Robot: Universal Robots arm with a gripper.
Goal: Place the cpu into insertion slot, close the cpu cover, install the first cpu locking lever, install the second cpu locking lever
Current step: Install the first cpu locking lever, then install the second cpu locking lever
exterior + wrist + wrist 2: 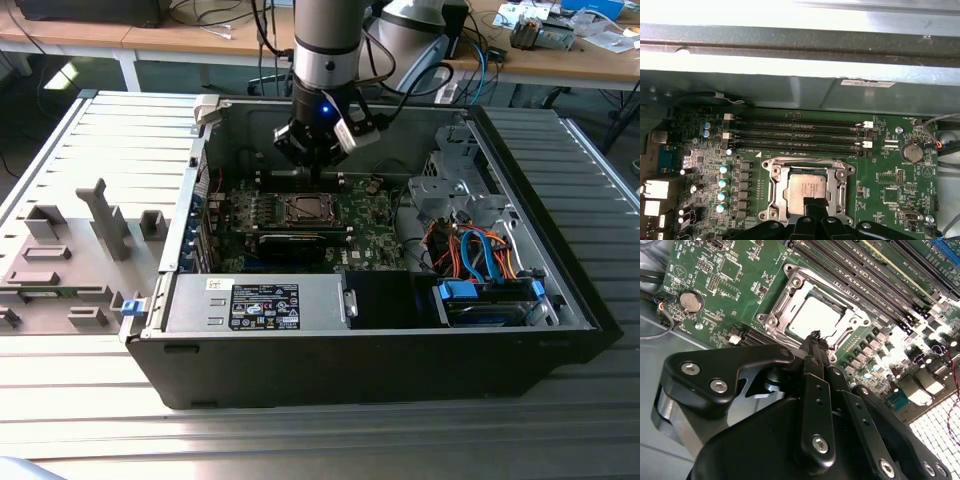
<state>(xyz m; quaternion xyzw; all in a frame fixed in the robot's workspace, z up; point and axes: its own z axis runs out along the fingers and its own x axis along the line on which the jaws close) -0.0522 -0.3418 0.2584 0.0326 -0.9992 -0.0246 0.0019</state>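
Claw [815, 336] hangs low over the socket with its two fingers pinched together to a single tip and nothing visible between them. In both wrist views that tip sits at the near edge of the cpu cover [782, 305].

The cpu [807, 189] already lies in the insertion slot [305, 208], its silvery top showing through the cover's window, and the cover looks folded down flat around it. Whether either locking lever is latched I cannot tell.

The work in hand seems to be at the cover's edge and its levers. It would go best as a slow push with the narrow tip kept on metal frame or lever wire. It should stay off the chip's bare top, with the wrist held upright so the pressure runs straight.

Across the exterior view from its left:
- Grey fixture blocks [60, 260] stand on the slatted bench [300, 440], well apart from the work.
- The case wall [200, 190] closes off that side of the board.
- The long memory slots [800, 135] lie just beside the socket frame, and a row of capacitors [722, 182] stands near its other flank, so sideways room is tight.
- To the exterior view's right, a drive cage [450, 190] and orange and blue cables [480, 250] crowd the case.

Straight up is the free direction.
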